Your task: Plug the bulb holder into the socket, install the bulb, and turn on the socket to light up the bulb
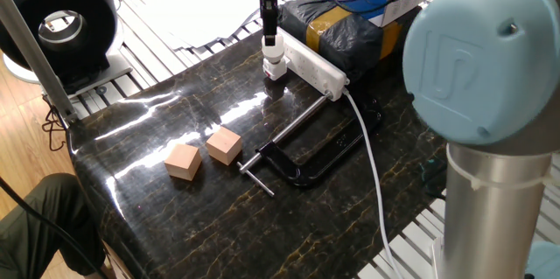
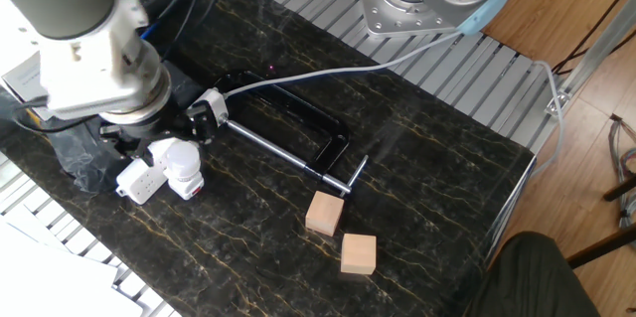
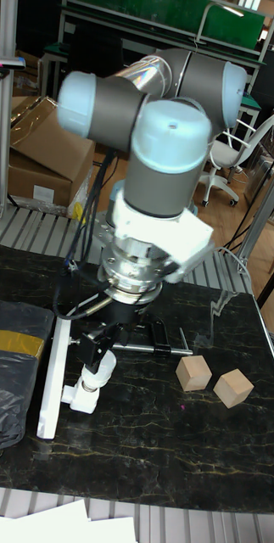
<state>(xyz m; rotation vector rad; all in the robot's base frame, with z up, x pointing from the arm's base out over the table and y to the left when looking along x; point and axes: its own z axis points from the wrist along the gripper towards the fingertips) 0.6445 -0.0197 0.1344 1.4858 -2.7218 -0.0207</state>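
Note:
The socket [image 1: 313, 66] is a long white strip lying at the back of the dark marble table, beside a black wrapped bundle. The bulb holder [image 1: 276, 71] is a small white cube sitting against the socket's near end [image 2: 139, 180], with its red mark [image 2: 196, 190] facing out. The white bulb [image 2: 179, 158] stands upright in the holder [image 3: 83, 397]. My gripper [image 1: 270, 36] comes straight down from above, and its black fingers are wide open at the top of the bulb [image 3: 99, 365]. The socket's switch is not visible.
A black C-clamp [image 1: 308, 149] lies right of the socket, with the white cable [image 1: 374, 174] running over it. Two tan wooden cubes [image 1: 223, 145] [image 1: 183, 161] sit toward the front. A black bundle [image 1: 346, 30] is behind the socket.

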